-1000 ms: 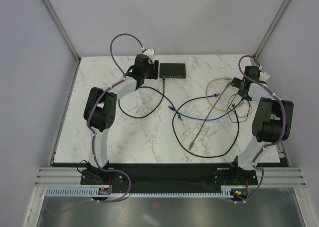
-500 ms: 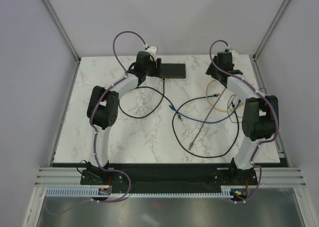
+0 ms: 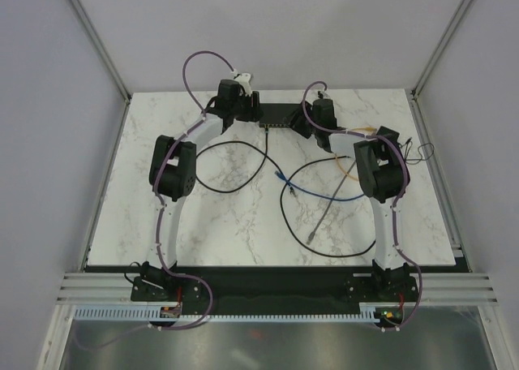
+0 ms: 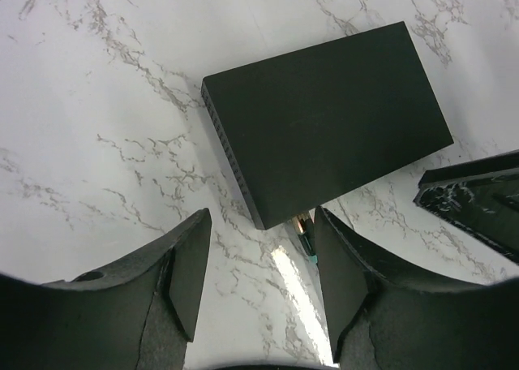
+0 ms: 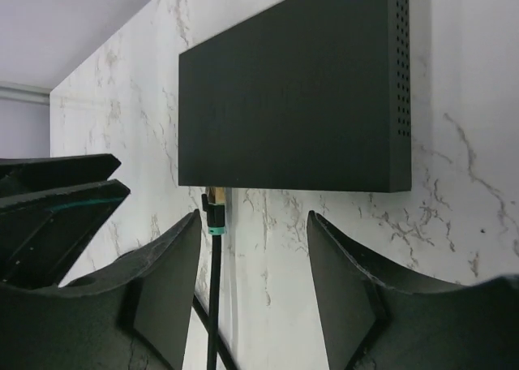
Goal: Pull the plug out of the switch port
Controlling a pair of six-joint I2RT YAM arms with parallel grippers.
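The switch is a flat black box at the back of the table, also seen as the switch and the switch. A plug with a teal collar sits in its near side, and a black cable hangs from it. My left gripper is open, just short of the switch's left corner, with the plug beside its right finger. My right gripper is open in front of the switch's near side, with the plug and cable just inside its left finger. Nothing is gripped. From above, the left gripper and the right gripper flank the switch.
Loose cables lie on the marble: a black loop from the plug, a blue cable, a grey cable, an orange cable and thin black wires at the right edge. Walls close in behind the switch.
My right arm has swung from the table's right side leftward to the switch, and its gripper has opened. My left gripper has edged closer to the switch's left end.
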